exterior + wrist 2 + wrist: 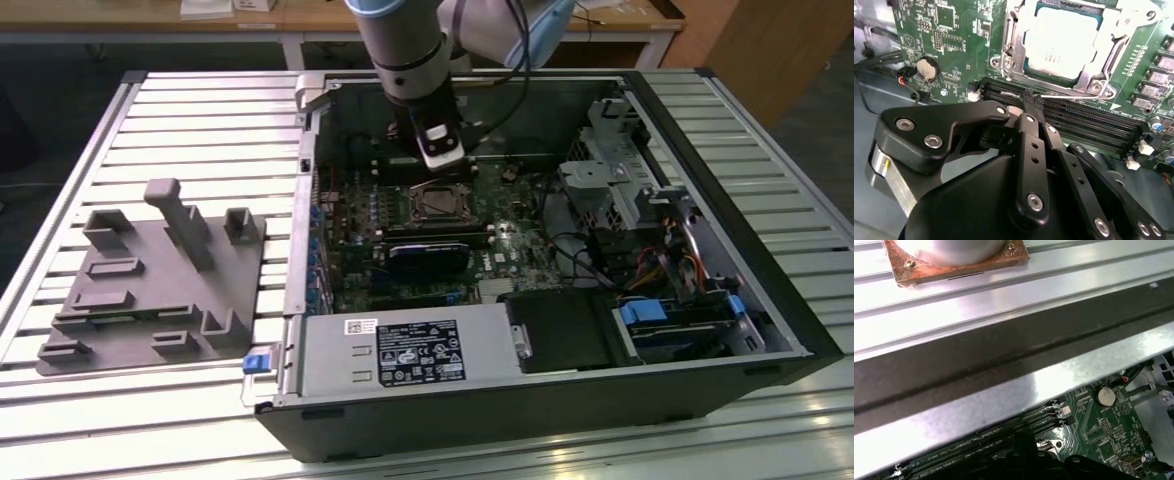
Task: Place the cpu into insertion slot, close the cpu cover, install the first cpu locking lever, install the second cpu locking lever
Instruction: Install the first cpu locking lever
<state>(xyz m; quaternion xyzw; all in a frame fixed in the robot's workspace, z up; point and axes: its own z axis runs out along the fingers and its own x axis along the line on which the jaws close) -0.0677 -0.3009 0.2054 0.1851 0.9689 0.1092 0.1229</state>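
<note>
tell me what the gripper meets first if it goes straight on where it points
Likely the thin metal lever right at the tip of the gripper, lying over the long black slots; depth is unclear.

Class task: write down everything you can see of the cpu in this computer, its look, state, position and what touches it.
In the second wrist view the cpu is a flat square chip with a silvery-grey metal top bearing faint print. It lies level, set into the green circuit board. The cpu cover, a silver metal frame, lies closed over its edges, leaving the top bare. The pincer stands apart from it.
</note>
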